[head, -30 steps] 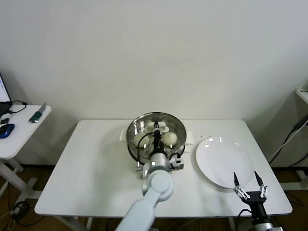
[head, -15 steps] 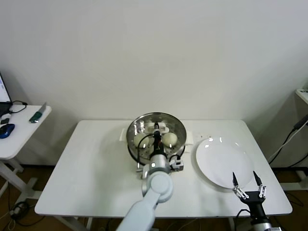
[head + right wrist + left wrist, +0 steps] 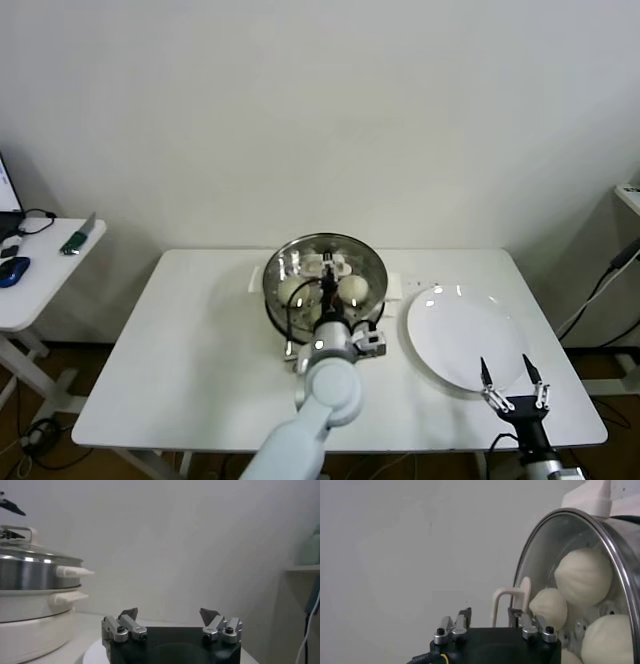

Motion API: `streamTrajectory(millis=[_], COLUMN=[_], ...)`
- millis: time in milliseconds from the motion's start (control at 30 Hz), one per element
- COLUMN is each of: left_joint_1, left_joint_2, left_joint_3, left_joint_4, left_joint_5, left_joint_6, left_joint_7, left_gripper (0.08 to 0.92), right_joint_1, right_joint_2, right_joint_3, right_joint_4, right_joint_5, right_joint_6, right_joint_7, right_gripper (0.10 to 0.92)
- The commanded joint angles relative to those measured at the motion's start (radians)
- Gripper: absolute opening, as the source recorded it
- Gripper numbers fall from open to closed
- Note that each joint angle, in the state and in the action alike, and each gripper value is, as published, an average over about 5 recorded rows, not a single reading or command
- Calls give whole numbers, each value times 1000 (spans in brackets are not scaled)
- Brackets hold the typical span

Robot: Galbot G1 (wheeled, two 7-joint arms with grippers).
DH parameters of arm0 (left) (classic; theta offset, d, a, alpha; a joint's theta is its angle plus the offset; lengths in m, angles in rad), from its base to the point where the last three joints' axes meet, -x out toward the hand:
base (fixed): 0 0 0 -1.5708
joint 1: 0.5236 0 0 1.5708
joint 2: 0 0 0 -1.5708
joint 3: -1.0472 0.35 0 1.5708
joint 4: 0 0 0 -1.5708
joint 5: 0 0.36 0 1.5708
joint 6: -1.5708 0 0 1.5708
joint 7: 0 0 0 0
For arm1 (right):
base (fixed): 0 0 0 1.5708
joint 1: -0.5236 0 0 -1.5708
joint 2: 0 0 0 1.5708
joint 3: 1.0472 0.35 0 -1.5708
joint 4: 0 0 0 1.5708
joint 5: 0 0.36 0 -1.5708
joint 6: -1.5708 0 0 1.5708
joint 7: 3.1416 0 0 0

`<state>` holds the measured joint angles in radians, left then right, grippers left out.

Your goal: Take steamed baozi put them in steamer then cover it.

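Note:
The steamer (image 3: 270, 290) stands at the back middle of the table on its white pot base (image 3: 30, 612). The glass cover (image 3: 345, 257) lies on it, and baozi (image 3: 291, 288) show through the glass. In the left wrist view several baozi (image 3: 582, 575) sit under the cover (image 3: 545, 550). My left gripper (image 3: 325, 287) hovers over the cover's whitish handle (image 3: 502, 596), fingers apart and not gripping it. My right gripper (image 3: 510, 375) is open and empty at the table's front right. The steamer also shows in the right wrist view (image 3: 35, 572).
An empty white plate (image 3: 465, 335) lies right of the steamer, just beyond my right gripper. A side table (image 3: 40, 270) with a mouse and a green object stands at the far left. The wall is close behind the steamer.
My left arm has drawn back slightly toward me from the cover. My right gripper has barely moved.

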<state>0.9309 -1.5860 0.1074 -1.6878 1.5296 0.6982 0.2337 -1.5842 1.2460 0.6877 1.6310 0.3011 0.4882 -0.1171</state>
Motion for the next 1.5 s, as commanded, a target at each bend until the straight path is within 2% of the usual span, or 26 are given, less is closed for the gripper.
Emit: streamTrajectory(millis=[33,200,367,533,733,833,933,1067,1233,1367,1500], left_joint_1=[16,53,83,121,227,291,348,414,495,576,642], left_joint_2=[93,122,155,214,322,337,326,307,306,325,329], left_joint_3=[12,10,-3,-72,-243,-363,-500,-680,-842,-882,-857], left_joint_4=[-102,-167,-259,-368,-444,-467,-477,-430,-342,-266,-210], left_joint_5=[-77,-130,-268,-422,-804,-1050,-1272,-1526,-1805,-1915,-1948], left_joint_6=[11,6,-23,-50,-121,-175,-253,-404,-530,-638,-741], left_joint_7=[8,-12,-110,-179,-313,-392,-434,-434,-377,-328,-307], left_gripper=[554,692,807,822,823,823,823,823,823,823,823], right_joint_1=[0,0,-1,2,11,18,25,31,29,27,30], right_joint_2=[1,2,0,-2,-8,-8,-7,-6,-9,-16,-21], right_joint_3=[-2,-11,-29,-40,-39,-38,-42,-47,-53,-56,-56], right_joint_4=[-3,1,17,31,38,40,39,35,28,22,13], right_joint_5=[-3,4,18,15,15,16,15,15,28,40,45], right_joint_6=[-8,-24,-54,-97,-114,-119,-118,-122,-129,-136,-136], right_joint_7=[-9,-2,61,86,90,94,96,95,86,78,74], right_gripper=[823,823,823,823,823,823,823,823,823,823,823])
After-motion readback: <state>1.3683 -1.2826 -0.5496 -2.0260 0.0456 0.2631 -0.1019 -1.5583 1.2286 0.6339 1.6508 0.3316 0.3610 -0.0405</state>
